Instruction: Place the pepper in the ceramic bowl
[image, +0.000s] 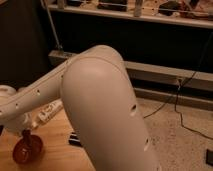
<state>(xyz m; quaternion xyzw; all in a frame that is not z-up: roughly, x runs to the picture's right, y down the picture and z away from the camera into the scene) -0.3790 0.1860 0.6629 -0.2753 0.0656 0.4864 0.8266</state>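
Observation:
The orange-red ceramic bowl (30, 152) sits on the wooden table (55, 155) at the lower left. My gripper (23, 129) hangs right above it at the end of the big white arm (100, 100) and is shut on the dark red pepper (25, 139). The pepper hangs upright with its lower end still above the bowl. The arm hides much of the table.
A white tube with red print (50, 111) lies on the table just behind the bowl. A small dark object (75, 140) lies on the table beside the arm. Speckled floor with cables (180, 115) is on the right, and a dark shelf unit (150, 35) stands behind.

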